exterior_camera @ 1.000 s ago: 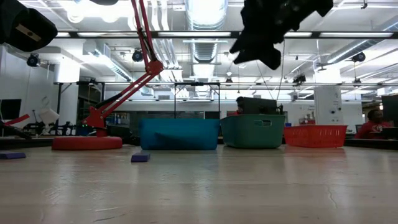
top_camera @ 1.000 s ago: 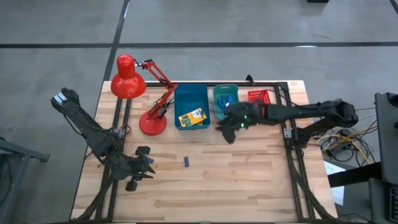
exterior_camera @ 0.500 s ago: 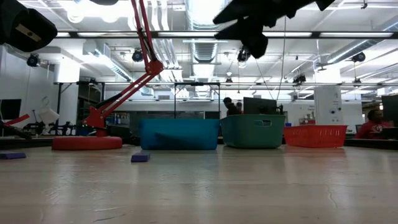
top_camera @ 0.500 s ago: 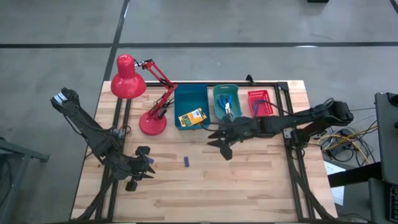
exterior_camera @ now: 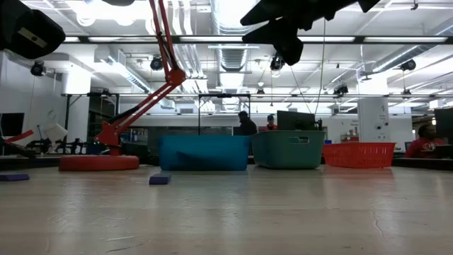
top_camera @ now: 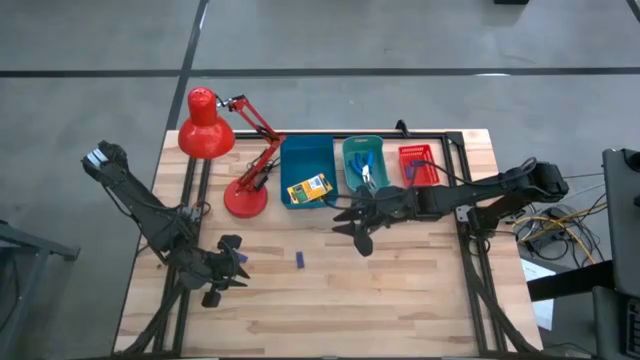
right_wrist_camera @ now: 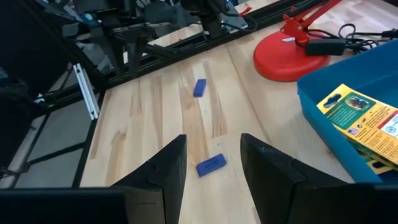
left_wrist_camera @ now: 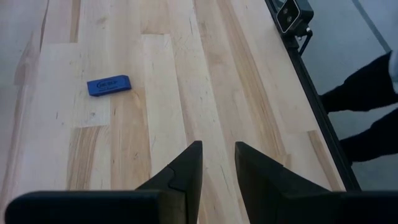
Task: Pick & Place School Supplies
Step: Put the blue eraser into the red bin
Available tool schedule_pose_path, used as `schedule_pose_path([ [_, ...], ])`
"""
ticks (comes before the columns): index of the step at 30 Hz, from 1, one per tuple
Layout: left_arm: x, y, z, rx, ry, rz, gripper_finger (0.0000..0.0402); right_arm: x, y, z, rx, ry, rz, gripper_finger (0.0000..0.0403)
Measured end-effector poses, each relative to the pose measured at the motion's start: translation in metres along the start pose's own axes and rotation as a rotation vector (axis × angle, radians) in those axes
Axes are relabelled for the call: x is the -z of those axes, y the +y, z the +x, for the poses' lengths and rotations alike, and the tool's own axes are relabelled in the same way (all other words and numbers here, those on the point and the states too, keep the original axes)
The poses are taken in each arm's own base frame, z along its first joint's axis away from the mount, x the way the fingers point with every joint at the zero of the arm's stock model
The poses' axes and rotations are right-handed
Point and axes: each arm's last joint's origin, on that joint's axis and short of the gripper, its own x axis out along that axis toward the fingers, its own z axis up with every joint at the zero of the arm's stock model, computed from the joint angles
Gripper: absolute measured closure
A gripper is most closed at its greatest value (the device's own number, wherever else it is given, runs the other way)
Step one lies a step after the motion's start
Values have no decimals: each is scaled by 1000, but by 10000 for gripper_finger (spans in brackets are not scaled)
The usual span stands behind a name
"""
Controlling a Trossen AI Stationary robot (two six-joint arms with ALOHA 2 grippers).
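Note:
Two purple erasers lie flat on the wooden table: one (top_camera: 299,260) near the middle, one (top_camera: 240,258) close beside my left gripper (top_camera: 235,268). My left gripper (left_wrist_camera: 217,152) hovers at the near left, narrowly open and empty. My right gripper (top_camera: 346,228) hangs open and empty above the table, just in front of the bins; the middle eraser (right_wrist_camera: 211,164) lies below and beyond its fingers. A yellow-and-green crayon box (top_camera: 308,188) lies in the blue bin (top_camera: 300,155). Blue-handled scissors (top_camera: 365,173) lie in the teal bin (top_camera: 349,160).
A red desk lamp (top_camera: 207,130) has its round base (top_camera: 245,200) left of the blue bin. A red bin (top_camera: 417,165) sits right of the teal one. Black frame rails run along the table's left and right sides. Bare wood stretches across the near half.
My right gripper has swung away from over the teal bin toward the table's near edge and a little left, its fingers lifting closer to level, then stopped. It has stayed open. The scissors in the teal bin now show from above.

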Motion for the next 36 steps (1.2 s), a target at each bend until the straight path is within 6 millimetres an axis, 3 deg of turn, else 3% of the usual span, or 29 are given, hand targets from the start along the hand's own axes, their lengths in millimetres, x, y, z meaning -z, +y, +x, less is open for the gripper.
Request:
schedule_pose_path([
  [13, 0, 0, 0, -11, -8, 67, 303, 0, 0, 0, 0, 0, 0, 257],
  [19, -3, 0, 0, -12, -37, -94, 303, 0, 0, 0, 0, 0, 0, 257],
  [21, -4, 1, -1, -18, -39, -233, 303, 0, 0, 0, 0, 1, 0, 257],
  [26, 2, 7, -1, -108, -59, -855, 303, 0, 0, 0, 0, 1, 0, 257],
  [33, 5, 13, -3, -167, -148, -1404, 303, 0, 0, 0, 0, 1, 1, 257],
  [36, 16, 20, -2, -306, -191, -1619, 303, 0, 0, 0, 0, 1, 1, 257],
])
